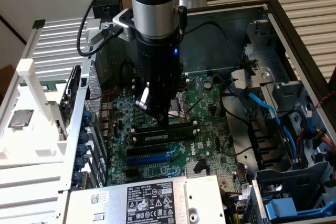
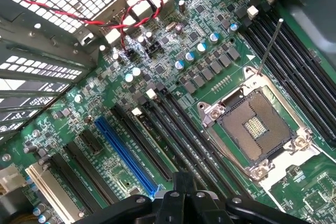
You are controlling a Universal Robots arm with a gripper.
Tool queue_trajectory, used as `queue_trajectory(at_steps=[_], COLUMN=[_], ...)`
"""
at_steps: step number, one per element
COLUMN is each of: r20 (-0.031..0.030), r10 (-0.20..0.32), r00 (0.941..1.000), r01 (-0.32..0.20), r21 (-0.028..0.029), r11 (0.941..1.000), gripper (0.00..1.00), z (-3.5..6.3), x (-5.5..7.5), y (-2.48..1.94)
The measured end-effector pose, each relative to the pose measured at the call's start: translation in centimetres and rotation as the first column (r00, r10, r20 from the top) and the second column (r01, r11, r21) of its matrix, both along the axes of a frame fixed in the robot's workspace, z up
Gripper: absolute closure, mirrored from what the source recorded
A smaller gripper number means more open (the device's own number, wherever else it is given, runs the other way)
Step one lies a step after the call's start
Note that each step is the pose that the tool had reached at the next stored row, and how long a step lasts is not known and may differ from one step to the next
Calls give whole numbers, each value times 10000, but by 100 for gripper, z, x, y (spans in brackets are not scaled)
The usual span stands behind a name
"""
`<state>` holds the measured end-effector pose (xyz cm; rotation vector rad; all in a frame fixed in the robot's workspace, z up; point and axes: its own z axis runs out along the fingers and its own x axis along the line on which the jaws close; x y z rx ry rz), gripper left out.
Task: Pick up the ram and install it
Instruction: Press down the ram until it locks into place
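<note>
My arm [image 1: 155, 3] descends near-vertically from the top of the exterior view, its grey tube section passing into the black wrist housing below (a small blue indicator light shows on that housing). A black cable runs along the wrist's side toward the exterior view's left. My gripper [image 1: 161, 119] points straight down, its tip low and close over the board. Fingers [image 2: 181, 190] are fully closed, pressed together at the tip. In the wrist view, the black linkage arms fold inward symmetrically.

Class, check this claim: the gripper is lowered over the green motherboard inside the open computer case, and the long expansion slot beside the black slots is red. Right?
Not quite: the long expansion slot is blue, as the wrist view shows. The gripper is indeed lowered over the green motherboard.
</note>
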<state>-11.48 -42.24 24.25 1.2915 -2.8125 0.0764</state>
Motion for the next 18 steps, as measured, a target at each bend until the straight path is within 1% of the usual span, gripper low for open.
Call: queue_trajectory(at_steps=[5, 9, 13, 18], r20=[8, 18, 35, 60], r10=[-576, -1046, -1506, -2091], r00=[9983, 9945, 9886, 9779], r01=[576, 1046, 1506, 2092], r21=[-26, -34, -33, -29], r11=[9983, 9945, 9886, 9779], gripper=[90, 90, 90, 90], z=[0, 0, -1, 0], x=[0, 0, 0, 0], y=[0, 0, 1, 0])
